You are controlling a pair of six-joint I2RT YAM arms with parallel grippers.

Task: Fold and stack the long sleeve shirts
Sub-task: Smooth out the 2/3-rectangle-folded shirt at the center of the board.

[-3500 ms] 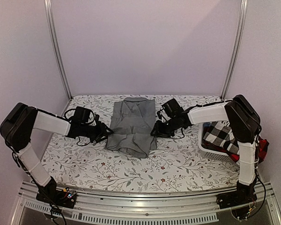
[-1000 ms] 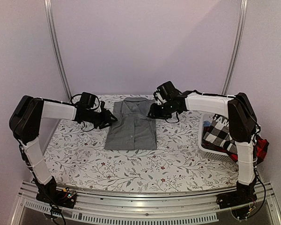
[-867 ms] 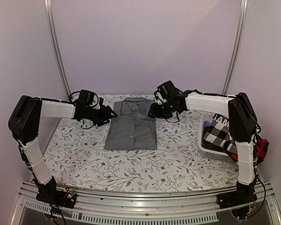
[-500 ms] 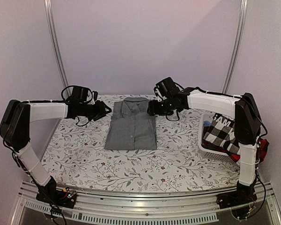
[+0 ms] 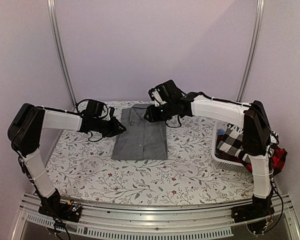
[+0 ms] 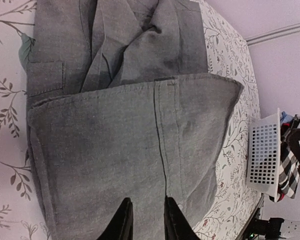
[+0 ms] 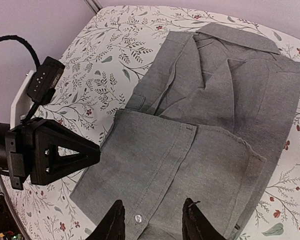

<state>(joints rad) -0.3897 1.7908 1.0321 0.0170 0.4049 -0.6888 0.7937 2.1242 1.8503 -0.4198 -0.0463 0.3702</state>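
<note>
The plain grey collared shirt (image 5: 140,136) lies folded in a rectangle at the middle of the table, collar at the far end. It fills the left wrist view (image 6: 115,150) and the right wrist view (image 7: 200,145). My left gripper (image 5: 121,129) is at the shirt's left edge, its jaws narrowly open and empty over the cloth (image 6: 146,222). It also shows in the right wrist view (image 7: 92,152). My right gripper (image 5: 149,115) hovers above the shirt's far part, open and empty (image 7: 152,222). The black-and-white checked shirt (image 5: 237,141) and the red-and-black one (image 5: 279,159) are in the basket.
A white perforated basket (image 5: 225,159) stands at the table's right edge, also in the left wrist view (image 6: 264,155). The flower-patterned tablecloth (image 5: 190,172) covers the table. Metal posts and lilac walls close in the back and sides.
The shirt's near end was folded up over itself. In the last second my left gripper drew back left, then returned to the shirt's left edge. My right gripper moved left over the collar end.
</note>
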